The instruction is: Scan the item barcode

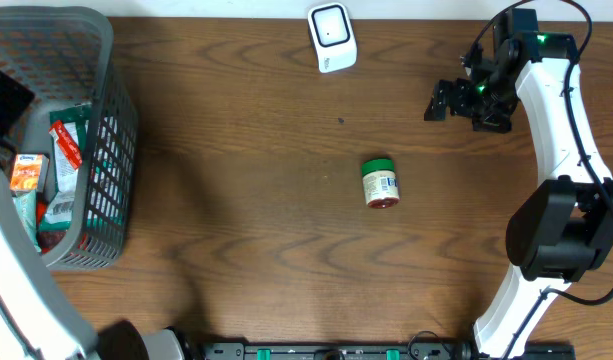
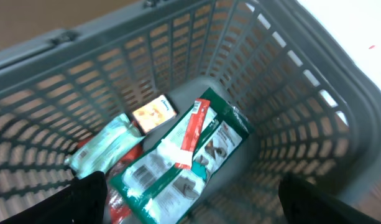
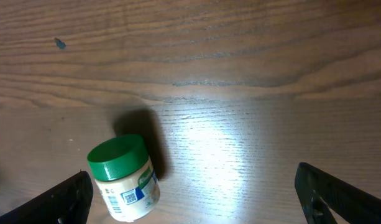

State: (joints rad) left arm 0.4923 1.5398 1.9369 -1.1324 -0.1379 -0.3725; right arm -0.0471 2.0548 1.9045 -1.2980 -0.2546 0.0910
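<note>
Both claws are released: the right gripper [image 3: 193, 190] hangs spread wide over the wooden table [image 1: 236, 200], the green-lidded jar [image 1: 380, 183] lies on its side mid-table, well apart from the white scanner [image 1: 332, 38], and the left gripper [image 2: 190, 196] gapes empty above the grey basket [image 2: 178, 50]

The surface [image 1: 246, 230] is dark brown with wavy wood grain; the jar [image 1: 380, 184] has a green lid [image 3: 117, 159], a white label printed in blue and green, and a red base; the basket [image 1: 106, 150] is grey, slotted in a grid; inside it, a green-and-white packet [image 2: 178, 168] carries a red strip [image 2: 193, 130]; the scanner [image 1: 332, 37] is white.
</note>
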